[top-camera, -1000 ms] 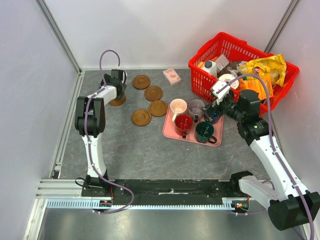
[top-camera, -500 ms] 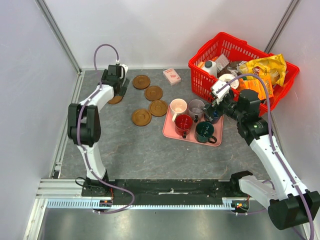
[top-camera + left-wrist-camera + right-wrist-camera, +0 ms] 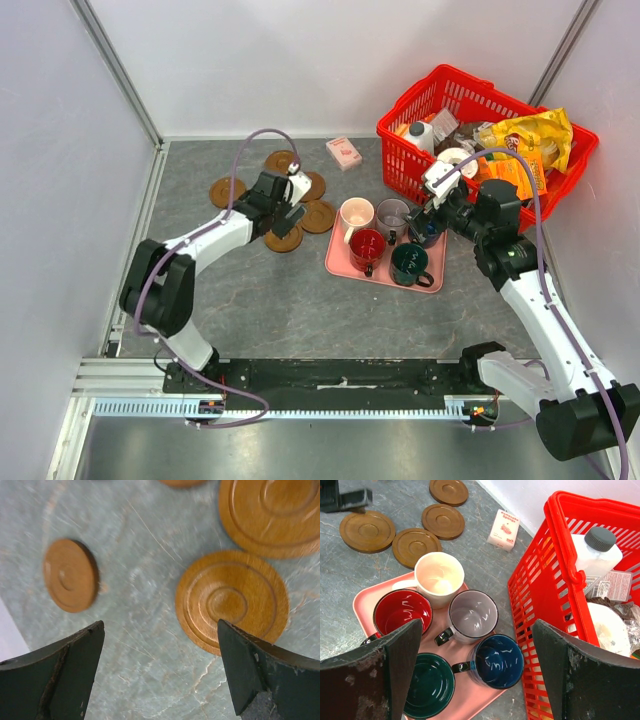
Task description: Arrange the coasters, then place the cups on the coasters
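Brown coasters (image 3: 228,191) scattered; cups (image 3: 357,213) on pink tray (image 3: 362,601).

My left hand (image 3: 160,624) hangs spread over bare table (image 3: 145,680). A ringed coaster (image 3: 231,607) lies just ahead toward one finger, a lone coaster (image 3: 70,575) well off toward the other; the grey strip between them is free. Beyond, the other coasters (image 3: 318,216) crowd close together. My right hand (image 3: 476,622) stands wide above five cups (image 3: 402,611) packed close on the pink tray (image 3: 362,600), with hardly a gap between them. The red basket (image 3: 540,595) walls off the side by the navy cup (image 3: 496,660). The near table in front of the tray is open.
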Tool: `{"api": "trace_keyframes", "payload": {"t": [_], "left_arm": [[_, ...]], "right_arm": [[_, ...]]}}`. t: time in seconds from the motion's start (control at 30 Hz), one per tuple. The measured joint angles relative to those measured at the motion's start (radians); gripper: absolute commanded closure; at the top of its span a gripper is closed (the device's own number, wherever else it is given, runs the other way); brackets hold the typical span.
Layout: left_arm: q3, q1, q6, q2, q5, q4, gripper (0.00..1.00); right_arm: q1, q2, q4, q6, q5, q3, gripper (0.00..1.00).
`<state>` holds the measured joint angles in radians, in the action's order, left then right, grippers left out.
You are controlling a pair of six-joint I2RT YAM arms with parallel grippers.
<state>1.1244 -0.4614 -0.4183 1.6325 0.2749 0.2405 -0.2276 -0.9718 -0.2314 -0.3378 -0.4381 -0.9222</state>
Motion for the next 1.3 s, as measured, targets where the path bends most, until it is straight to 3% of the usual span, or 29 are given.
{"api": "trace_keyframes", "payload": {"t": [0.27, 0.8, 1.3], "left_arm": [[-0.043, 0.008, -0.009, 0.143, -0.012, 0.006, 0.0], [-0.062, 0.023, -0.024, 0.177, 0.037, -0.114, 0.0], [-0.221, 0.308, -0.047, 0.02, -0.015, -0.076, 0.0]], "right_arm": [[0.0, 0.0, 0.0, 0.0, 0.007, 0.0, 0.02], [0.0, 0.005, 0.005, -0.008, 0.011, 0.008, 0.02], [0.0, 0.01, 0.006, -0.008, 0.01, 0.011, 0.02]]}}
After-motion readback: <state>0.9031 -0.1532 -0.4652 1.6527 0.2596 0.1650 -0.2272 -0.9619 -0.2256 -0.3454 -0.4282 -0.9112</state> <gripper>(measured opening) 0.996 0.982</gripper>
